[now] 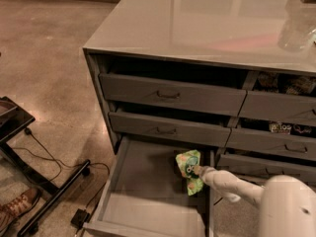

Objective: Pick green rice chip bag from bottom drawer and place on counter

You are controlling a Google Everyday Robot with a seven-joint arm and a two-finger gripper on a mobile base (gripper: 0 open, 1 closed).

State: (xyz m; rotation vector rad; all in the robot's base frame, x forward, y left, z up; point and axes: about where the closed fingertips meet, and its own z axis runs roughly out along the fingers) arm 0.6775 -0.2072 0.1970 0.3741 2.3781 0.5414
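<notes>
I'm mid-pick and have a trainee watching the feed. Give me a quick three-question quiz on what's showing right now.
1. True or false: the bag lies on the counter.
2. Which drawer of the left stack is pulled out? A the top drawer, B the middle drawer, C the bottom drawer.
3. Fill in: the gripper is at the bag, close to the open drawer's ____ wall as seen in the view.

Key: 1 false, since the bag is over the open drawer; 2 C; 3 right.
</notes>
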